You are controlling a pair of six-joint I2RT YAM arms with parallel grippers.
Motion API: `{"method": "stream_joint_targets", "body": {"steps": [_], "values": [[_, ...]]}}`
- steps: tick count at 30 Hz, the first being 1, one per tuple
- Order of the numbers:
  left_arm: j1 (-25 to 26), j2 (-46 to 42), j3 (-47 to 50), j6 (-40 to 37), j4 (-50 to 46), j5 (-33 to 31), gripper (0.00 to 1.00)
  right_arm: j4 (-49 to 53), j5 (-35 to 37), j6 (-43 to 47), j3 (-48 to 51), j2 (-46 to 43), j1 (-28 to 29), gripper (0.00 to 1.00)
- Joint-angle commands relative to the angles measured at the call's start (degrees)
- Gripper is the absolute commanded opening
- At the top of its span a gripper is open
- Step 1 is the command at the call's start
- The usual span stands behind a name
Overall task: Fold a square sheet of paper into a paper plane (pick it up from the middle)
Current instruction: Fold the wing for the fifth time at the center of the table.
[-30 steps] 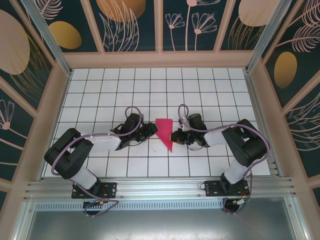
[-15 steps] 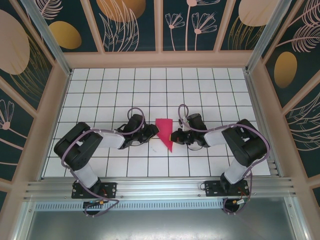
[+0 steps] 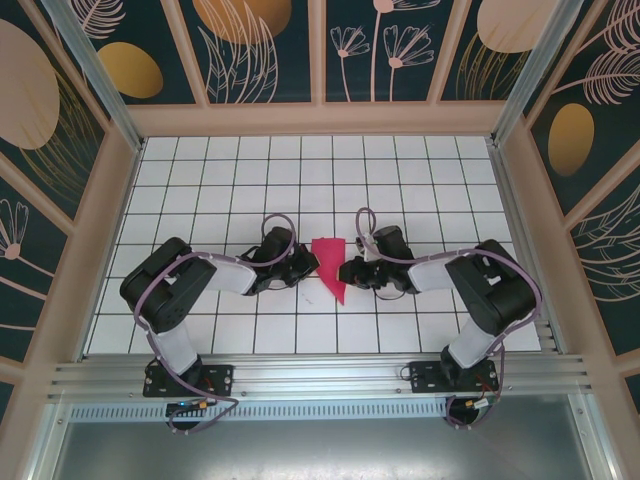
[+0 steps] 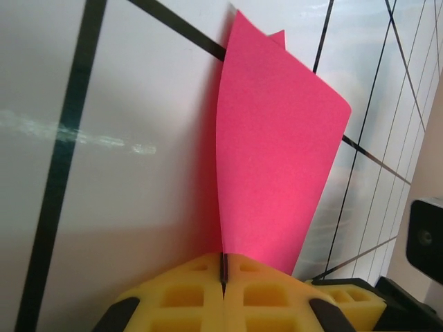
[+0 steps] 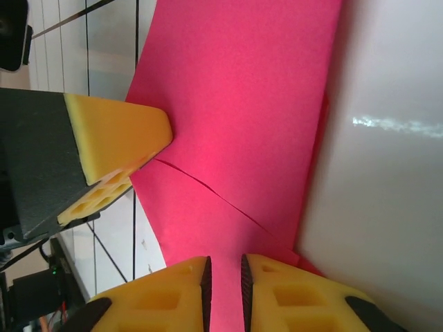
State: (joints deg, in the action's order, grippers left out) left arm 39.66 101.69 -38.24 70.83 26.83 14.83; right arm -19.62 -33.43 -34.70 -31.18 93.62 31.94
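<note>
The left gripper (image 4: 223, 268) clamps the paper plane (image 4: 277, 159) by its edge; the right gripper (image 5: 225, 277) stands narrowly parted. That pinch should hold firm, folds aligned.

A: We log the paper plane (image 4: 277, 152): thin magenta paper, matt, smooth, with one sharp fold line.
B: Agreed. The tabletop (image 4: 138, 228) beneath the plane is glossy white, with a streak of glare.
A: Finger pads (image 4: 190, 275) at the plane's edge are yellow, matt, with a moulded lattice.
B: The rail (image 3: 320, 378) on the near side of the plane is dull silver metal.
</note>
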Motion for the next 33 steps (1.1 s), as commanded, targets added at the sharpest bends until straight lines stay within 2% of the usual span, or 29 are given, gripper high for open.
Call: {"method": "stream_joint_targets", "body": {"steps": [1,6,12,17,22,28,33], "values": [[0.31,-2.82,1.28,0.79,0.46,-2.21,0.0,6.78,10.53,6.02,-1.32,-5.22,1.71,0.27],[0.31,-5.38,1.39,2.07,-0.01,-3.11,0.0,4.78,29.66,13.4,1.44,-12.21,10.7,0.35],[0.28,-6.94,0.89,2.18,-2.18,-4.19,0.0,-5.52,41.21,24.67,5.55,-13.6,19.72,0.42],[0.25,-6.33,0.54,2.3,-2.08,-3.84,0.0,-8.68,49.25,31.57,5.11,-10.81,25.09,0.44],[0.32,-5.93,0.18,2.08,-2.54,-4.01,0.0,-9.12,52.05,34.68,3.67,-8.04,28.32,0.46],[0.26,-5.5,0.0,2.01,-2.44,-3.67,0.0,-7.33,62.54,39.08,0.23,-1.13,32.73,0.46],[0.28,-5.41,-0.04,2.01,-2.59,-3.62,0.0,-8.66,69.0,41.27,-1.09,2.03,34.88,0.39]]}}
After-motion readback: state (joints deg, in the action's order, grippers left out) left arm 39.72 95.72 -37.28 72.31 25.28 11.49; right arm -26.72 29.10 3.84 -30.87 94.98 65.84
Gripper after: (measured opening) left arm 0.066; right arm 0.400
